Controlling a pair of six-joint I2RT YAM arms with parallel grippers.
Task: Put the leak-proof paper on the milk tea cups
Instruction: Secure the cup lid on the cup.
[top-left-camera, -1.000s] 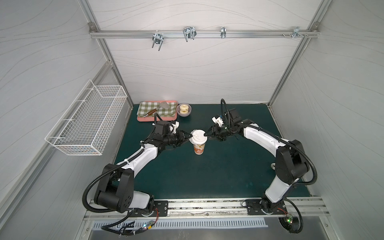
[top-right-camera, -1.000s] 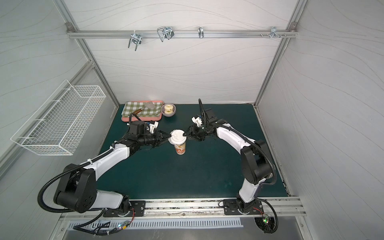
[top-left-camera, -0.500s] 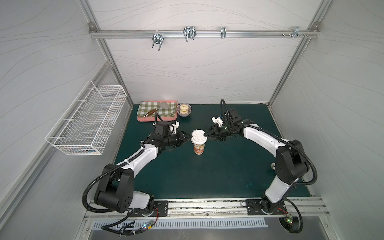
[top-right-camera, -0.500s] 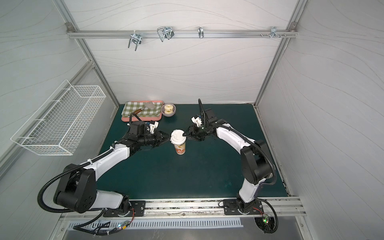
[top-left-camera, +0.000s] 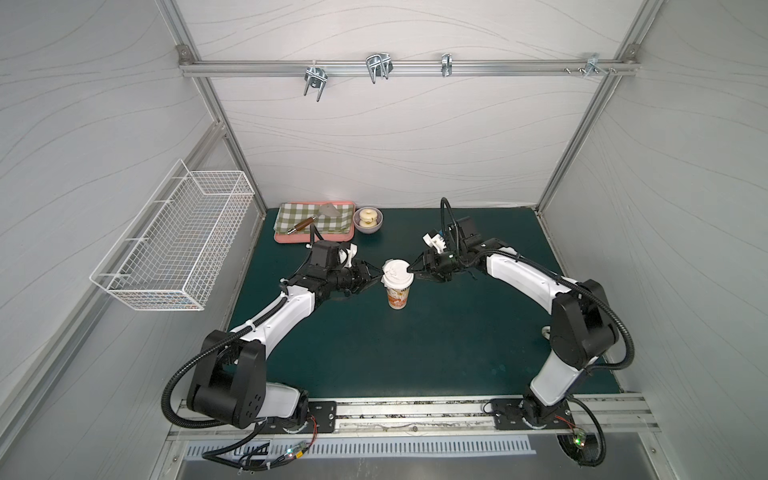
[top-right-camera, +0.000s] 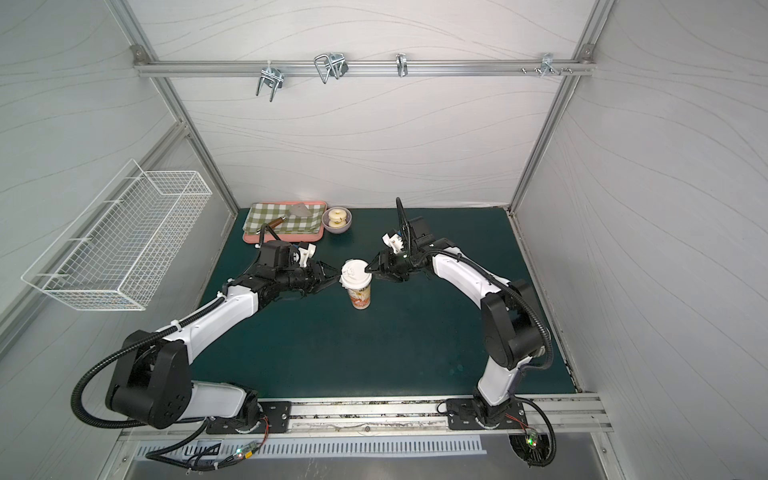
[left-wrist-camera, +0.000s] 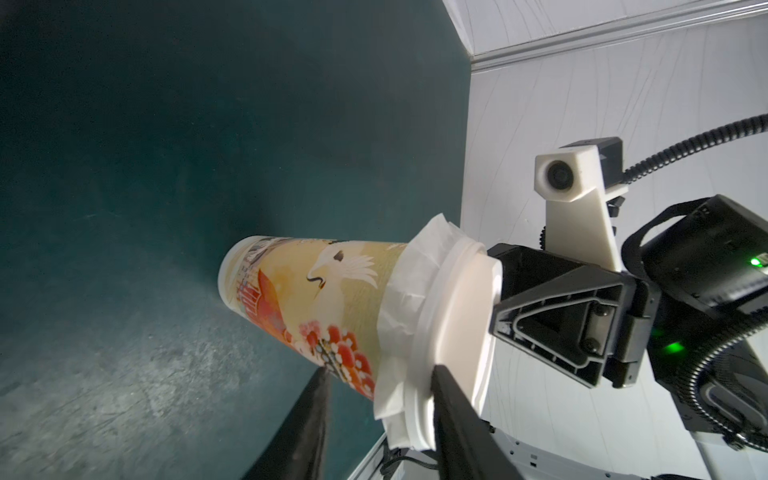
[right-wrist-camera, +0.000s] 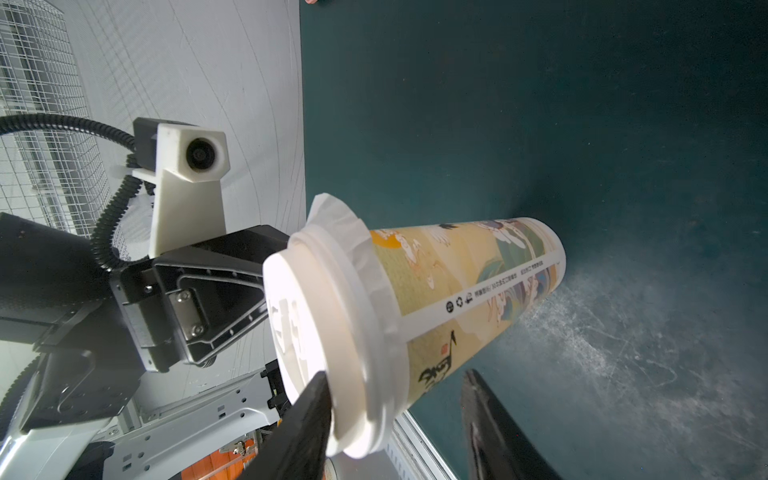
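The milk tea cup (top-left-camera: 397, 297) (top-right-camera: 360, 297) stands upright mid-table. The leak-proof paper (left-wrist-camera: 411, 291) (right-wrist-camera: 353, 232) is draped over its mouth, and its crumpled edge hangs out under a white plastic lid (top-left-camera: 397, 270) (left-wrist-camera: 465, 316) that sits on top. My left gripper (top-left-camera: 376, 278) (left-wrist-camera: 378, 374) is open at the cup's left rim, one finger on the lid and the other down beside the cup wall. My right gripper (top-left-camera: 413, 272) (right-wrist-camera: 394, 374) is open at the right rim, one finger on the lid top and the other clear of the wall.
A pink tray (top-left-camera: 291, 239) with a checked cloth and a wooden-handled tool lies at the back left. A lilac bowl (top-left-camera: 368, 220) stands beside it. A white wire basket (top-left-camera: 174, 237) hangs on the left wall.
My left gripper's jaws have spread a little wider at the cup's rim. The cup, the lid and the right arm stay where they were.
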